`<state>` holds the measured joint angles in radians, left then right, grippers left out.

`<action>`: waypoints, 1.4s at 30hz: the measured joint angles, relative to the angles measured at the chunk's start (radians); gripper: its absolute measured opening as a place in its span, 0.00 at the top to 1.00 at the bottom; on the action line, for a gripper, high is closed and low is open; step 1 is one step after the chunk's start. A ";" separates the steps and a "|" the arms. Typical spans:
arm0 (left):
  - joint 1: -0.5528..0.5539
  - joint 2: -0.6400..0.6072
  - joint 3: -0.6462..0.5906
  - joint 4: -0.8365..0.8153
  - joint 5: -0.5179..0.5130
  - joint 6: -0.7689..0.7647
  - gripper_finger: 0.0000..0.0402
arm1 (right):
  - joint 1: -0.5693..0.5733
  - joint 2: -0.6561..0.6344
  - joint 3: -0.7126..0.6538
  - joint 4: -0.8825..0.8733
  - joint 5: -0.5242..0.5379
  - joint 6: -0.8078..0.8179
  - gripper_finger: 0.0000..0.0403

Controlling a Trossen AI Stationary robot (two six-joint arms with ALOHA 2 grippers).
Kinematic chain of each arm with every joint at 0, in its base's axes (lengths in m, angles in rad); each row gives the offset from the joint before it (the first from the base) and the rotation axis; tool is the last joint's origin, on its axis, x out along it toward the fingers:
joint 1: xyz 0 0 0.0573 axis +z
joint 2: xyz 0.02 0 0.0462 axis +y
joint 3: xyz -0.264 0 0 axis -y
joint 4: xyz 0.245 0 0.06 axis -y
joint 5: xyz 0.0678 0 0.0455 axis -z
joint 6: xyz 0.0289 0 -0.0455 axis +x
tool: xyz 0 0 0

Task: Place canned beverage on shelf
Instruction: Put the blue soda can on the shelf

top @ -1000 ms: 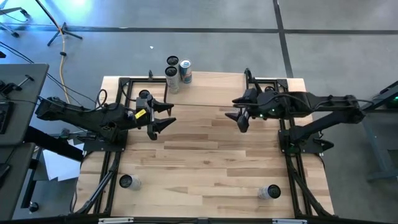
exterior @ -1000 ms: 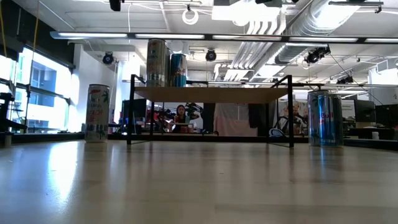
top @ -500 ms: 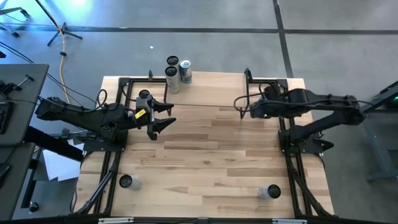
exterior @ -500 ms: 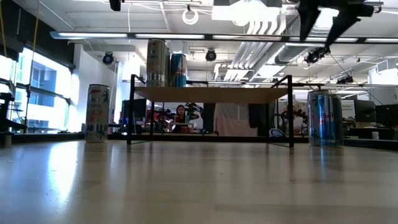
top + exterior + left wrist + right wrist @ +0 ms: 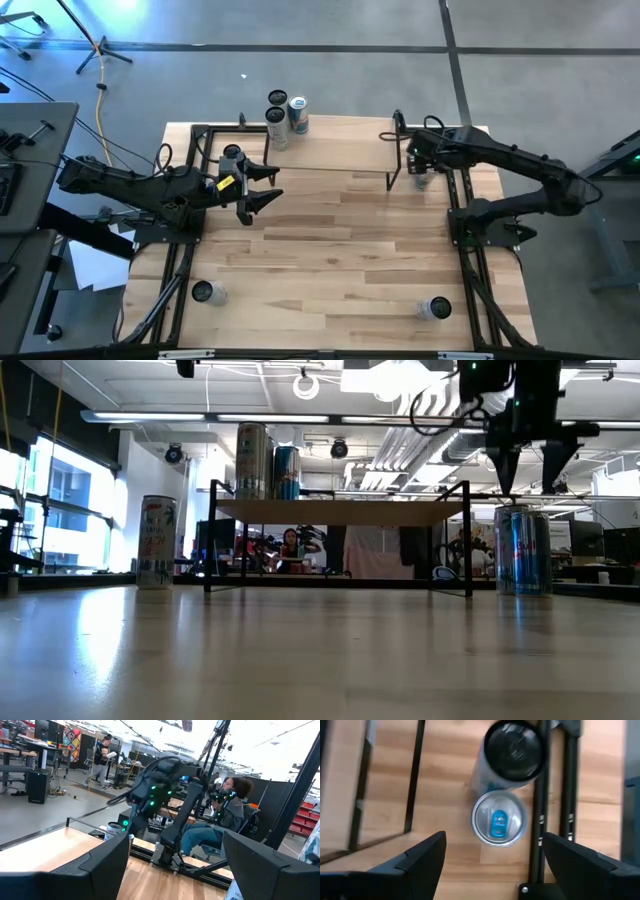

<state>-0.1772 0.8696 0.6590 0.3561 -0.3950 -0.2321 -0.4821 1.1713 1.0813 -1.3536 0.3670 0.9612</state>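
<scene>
Two canned beverages stand side by side on the table right of the shelf (image 5: 340, 512): a silver-topped one with a blue tab (image 5: 499, 824) and a dark-topped one (image 5: 514, 751), seen in the low view as cans (image 5: 522, 550). My right gripper (image 5: 528, 478) hangs open just above them, pointing down and touching neither. Three more cans (image 5: 266, 462) stand on the shelf's left part. My left gripper (image 5: 262, 192) waits open over the table's left half, near another can (image 5: 232, 155).
The shelf's black right legs (image 5: 415, 775) stand close beside the two cans, and a black frame rail (image 5: 567, 795) runs on their other side. A tall can (image 5: 157, 542) stands left of the shelf. Two cans (image 5: 205, 292) (image 5: 435, 308) sit near the table's front edge.
My right gripper has swung from the table's middle toward the far right corner, sunk, and tipped from level to pointing down over the two cans. It has stayed open. The cans have not moved.
</scene>
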 joint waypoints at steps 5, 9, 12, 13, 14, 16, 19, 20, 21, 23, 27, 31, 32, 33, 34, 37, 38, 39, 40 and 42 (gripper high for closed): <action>0.000 0.000 0.000 0.000 0.000 0.000 0.26 | -0.095 0.000 -0.068 0.105 -0.065 -0.070 0.21; 0.000 0.000 0.000 0.000 0.000 0.000 0.26 | -0.133 0.000 -0.094 0.120 -0.062 -0.091 0.21; 0.000 0.000 0.000 0.000 -0.001 0.000 0.26 | -0.146 0.000 -0.119 0.112 -0.054 -0.089 0.21; 0.000 0.000 0.000 0.001 -0.003 0.000 0.26 | -0.149 0.000 -0.128 0.113 -0.054 -0.086 0.21; 0.000 0.000 0.000 0.000 -0.006 0.000 0.26 | -0.152 0.000 -0.139 0.118 -0.053 -0.081 0.21; 0.000 0.000 0.000 0.001 -0.006 0.000 0.26 | -0.157 0.000 -0.161 0.143 -0.054 -0.081 0.21; 0.000 0.000 0.000 0.001 -0.010 0.000 0.26 | -0.167 0.000 -0.187 0.190 -0.046 -0.100 0.21; 0.000 0.000 0.000 0.001 -0.010 0.000 0.26 | -0.172 0.000 -0.193 0.202 -0.046 -0.105 0.21; 0.000 0.000 0.000 0.003 -0.010 0.000 0.26 | -0.174 0.000 -0.196 0.214 -0.046 -0.107 0.21; 0.000 0.000 0.000 0.008 -0.010 0.000 0.26 | -0.179 0.000 -0.197 0.238 -0.035 -0.126 0.21; 0.000 0.000 0.000 0.009 -0.012 0.000 0.26 | -0.180 0.000 -0.197 0.294 -0.022 -0.175 0.21; 0.000 0.000 0.000 0.008 -0.013 0.000 0.26 | -0.182 0.002 -0.197 0.291 -0.037 -0.154 0.21; 0.000 0.000 0.000 0.008 -0.013 -0.001 0.26 | -0.183 0.002 -0.197 0.280 -0.036 -0.153 0.21; 0.000 0.000 0.000 0.008 -0.013 -0.002 0.26 | -0.186 0.002 -0.197 0.273 -0.036 -0.151 0.21; 0.000 0.000 0.000 0.008 -0.013 -0.001 0.26 | -0.191 0.002 -0.197 0.264 -0.037 -0.148 0.21; 0.000 0.000 0.000 0.008 -0.013 -0.001 0.26 | -0.208 0.002 -0.197 0.260 -0.043 -0.129 0.21; 0.000 0.000 0.000 0.008 -0.013 -0.001 0.26 | -0.214 0.002 -0.197 0.261 -0.050 -0.128 0.21; 0.000 0.000 0.000 0.008 -0.013 -0.002 0.26 | -0.218 0.002 -0.197 0.262 -0.059 -0.129 0.21; 0.000 0.000 0.000 0.008 -0.013 -0.002 0.26 | -0.222 0.002 -0.197 0.261 -0.073 -0.130 0.21; 0.000 0.000 0.000 0.008 -0.013 -0.001 0.26 | -0.225 0.002 -0.197 0.256 -0.091 -0.131 0.22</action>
<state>-0.1772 0.8692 0.6590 0.3645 -0.4076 -0.2333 -0.7074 1.1728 0.8845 -1.0981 0.2760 0.8299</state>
